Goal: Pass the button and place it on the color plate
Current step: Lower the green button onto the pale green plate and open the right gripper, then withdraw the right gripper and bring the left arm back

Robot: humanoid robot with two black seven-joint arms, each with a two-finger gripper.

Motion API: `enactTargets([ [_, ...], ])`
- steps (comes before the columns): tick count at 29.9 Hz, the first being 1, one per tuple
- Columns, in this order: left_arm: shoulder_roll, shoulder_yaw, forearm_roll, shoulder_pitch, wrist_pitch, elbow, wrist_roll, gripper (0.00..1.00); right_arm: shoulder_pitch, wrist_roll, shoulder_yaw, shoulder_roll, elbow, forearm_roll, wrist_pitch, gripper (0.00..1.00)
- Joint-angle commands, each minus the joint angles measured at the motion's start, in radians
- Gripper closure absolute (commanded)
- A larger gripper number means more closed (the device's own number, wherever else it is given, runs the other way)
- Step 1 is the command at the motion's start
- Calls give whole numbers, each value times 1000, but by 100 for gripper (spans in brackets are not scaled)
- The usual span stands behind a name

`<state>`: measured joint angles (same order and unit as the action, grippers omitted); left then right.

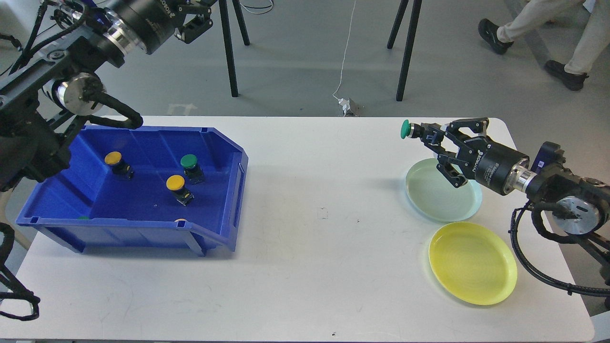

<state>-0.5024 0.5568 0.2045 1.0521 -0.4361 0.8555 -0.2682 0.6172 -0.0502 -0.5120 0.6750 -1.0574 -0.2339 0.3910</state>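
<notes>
My right gripper (425,135) is shut on a green button (406,129), holding it sideways well above the table, at the far left edge of the pale green plate (441,197). A yellow plate (472,263) lies in front of that one. My left arm is raised at the top left; its gripper (200,14) is partly cut off by the frame's top edge, but it is open. The blue bin (228,209) holds two yellow buttons (114,159) (175,183) and a green button (189,162).
The bin stands on the left half of the white table (314,247). Black tripod legs (228,52) stand on the floor behind the table. A person's legs (538,33) move past at the top right.
</notes>
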Motion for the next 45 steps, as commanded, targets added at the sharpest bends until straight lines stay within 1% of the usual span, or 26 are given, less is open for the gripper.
enactTargets([
  [1,28,2,-106,-9,-32,-58,0,0,9,21,58,3,34,-56,-15,87],
  [3,47,6,-135,-7,-35,-84,0,0,9,23,64,3,77,-64,-30,87],
  [5,51,37,-158,-10,-44,-107,0,0,9,23,67,-15,158,-64,-34,86],
  [8,61,87,-186,-12,-53,-141,1,0,7,23,70,-75,243,-64,-26,86],
  [12,70,104,-241,-18,-53,-183,6,0,7,27,69,-103,272,-65,-26,85],
  [15,79,104,-264,-17,-53,-214,7,0,7,32,69,-110,278,-64,-27,79],
  [19,82,104,-264,-20,-53,-220,6,0,4,59,70,-114,281,-64,-35,78],
  [24,82,104,-264,-27,-53,-222,7,0,-5,61,69,-112,293,-62,-35,76],
  [25,82,104,-264,-27,-53,-222,7,0,-5,61,69,-114,300,-62,-35,74],
  [26,82,104,-264,-27,-53,-222,7,0,-5,61,69,-114,304,-59,-37,67],
  [27,82,104,-264,-27,-53,-222,7,0,-5,61,67,-114,306,-59,-38,58],
  [28,82,103,-264,-27,-53,-222,7,0,-5,61,67,-114,307,-56,-37,52],
  [29,81,103,-264,-27,-53,-222,6,0,-5,61,66,-114,306,-53,-34,50],
  [33,79,103,-263,-27,-53,-222,7,0,-5,61,64,-114,304,-48,-27,49],
  [35,77,103,-263,-29,-53,-222,7,0,-5,61,64,-112,301,-47,-26,46],
  [41,70,103,-264,-37,-53,-222,6,0,-5,52,29,-100,287,-42,-24,30],
  [45,61,94,-260,-32,-53,-219,9,0,-7,49,-135,-77,255,-33,3,13],
])
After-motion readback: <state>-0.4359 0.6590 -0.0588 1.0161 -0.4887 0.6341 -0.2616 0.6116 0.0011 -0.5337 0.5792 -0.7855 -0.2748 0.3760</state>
